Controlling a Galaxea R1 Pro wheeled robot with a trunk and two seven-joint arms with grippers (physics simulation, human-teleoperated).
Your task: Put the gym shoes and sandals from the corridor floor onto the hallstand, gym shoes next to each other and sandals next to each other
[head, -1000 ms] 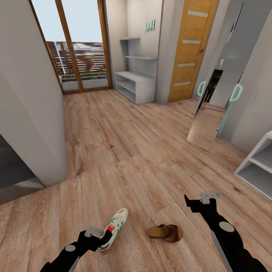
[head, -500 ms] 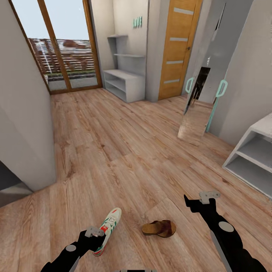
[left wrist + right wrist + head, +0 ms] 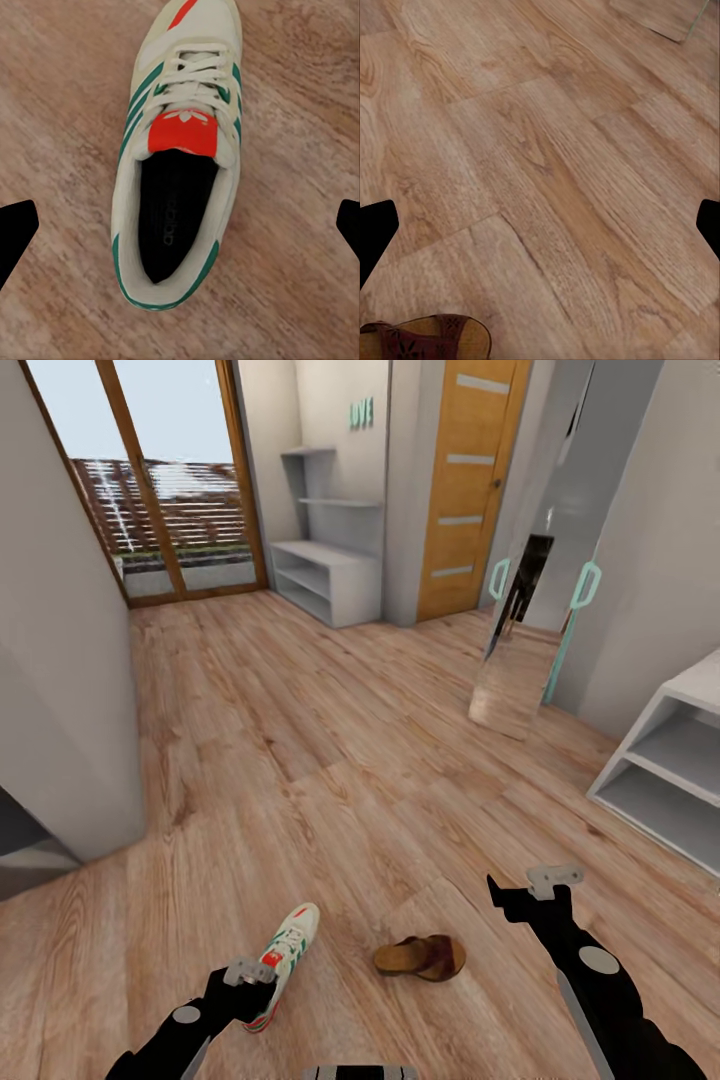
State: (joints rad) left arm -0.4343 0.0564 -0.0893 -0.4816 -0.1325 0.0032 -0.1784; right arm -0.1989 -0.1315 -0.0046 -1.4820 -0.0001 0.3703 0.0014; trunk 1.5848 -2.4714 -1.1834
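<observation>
While the view shifted, gym shoe [image 3: 282,963] and sandal [image 3: 421,957] stayed put.

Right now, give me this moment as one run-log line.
left gripper: open over sneaker | right gripper: open, empty | sandal: on floor

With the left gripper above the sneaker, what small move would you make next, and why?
Probably lower the left gripper straight down. The gym shoe lies on the floor centred between its open fingers, apart from them, so a short descent should let them close on its sides.
</observation>
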